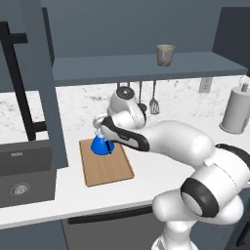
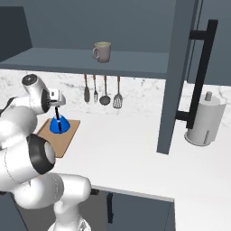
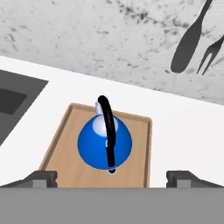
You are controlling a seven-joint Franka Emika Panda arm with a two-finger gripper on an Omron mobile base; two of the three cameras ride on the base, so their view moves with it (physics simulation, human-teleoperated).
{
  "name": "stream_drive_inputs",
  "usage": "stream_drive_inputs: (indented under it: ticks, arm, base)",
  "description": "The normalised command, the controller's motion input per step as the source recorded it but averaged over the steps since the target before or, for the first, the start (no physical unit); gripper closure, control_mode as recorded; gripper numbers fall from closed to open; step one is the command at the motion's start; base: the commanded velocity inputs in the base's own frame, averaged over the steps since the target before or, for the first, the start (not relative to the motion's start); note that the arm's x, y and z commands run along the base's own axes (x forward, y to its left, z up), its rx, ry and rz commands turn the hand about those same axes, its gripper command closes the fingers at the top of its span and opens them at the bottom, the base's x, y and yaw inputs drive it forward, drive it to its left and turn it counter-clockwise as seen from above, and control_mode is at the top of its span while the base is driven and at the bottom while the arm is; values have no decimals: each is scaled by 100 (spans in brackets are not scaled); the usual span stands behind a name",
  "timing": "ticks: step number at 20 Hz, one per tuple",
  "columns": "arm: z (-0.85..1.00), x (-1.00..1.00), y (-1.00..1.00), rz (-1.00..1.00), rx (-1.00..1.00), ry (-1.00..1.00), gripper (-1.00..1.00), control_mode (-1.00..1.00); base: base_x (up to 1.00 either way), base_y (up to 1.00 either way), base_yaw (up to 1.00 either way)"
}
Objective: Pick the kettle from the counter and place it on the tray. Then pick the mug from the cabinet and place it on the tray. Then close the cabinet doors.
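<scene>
Kettle (image 3: 105,142) sits upright on the tray (image 3: 61,144), back end, on the counter (image 1: 161,168). My tool (image 3: 111,177) hangs just above it, jaws wide, gripping nothing. First step looks done; next I lift clear and reach for the mug (image 1: 165,54) on the cabinet shelf (image 1: 146,68).

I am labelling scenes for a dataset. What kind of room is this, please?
Most likely a kitchen, computer-rendered. Cooking utensils hang on the marble-like backsplash, a sink is set into the white counter, and a kettle stands on a wooden tray.
</scene>
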Motion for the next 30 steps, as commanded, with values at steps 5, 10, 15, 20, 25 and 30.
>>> stream_drive_inputs:
  ticks: [5,10,15,20,25,30]
  arm:
    - [40,-44,-20,0,10,-2,-100,-100]
    - [36,-49,-23,0,1,0,-100,-100]
    - [34,-53,-27,0,-1,-2,-100,-100]
    - [34,-41,-30,0,-10,-1,-100,-100]
    - [40,-28,-37,0,-5,-10,-100,-100]
    - [52,-7,-24,-22,0,-23,-100,-100]
  base:
    - [0,0,0]
    - [0,0,0]
    - [0,0,0]
    - [0,0,0]
    - [0,0,0]
    - [0,0,0]
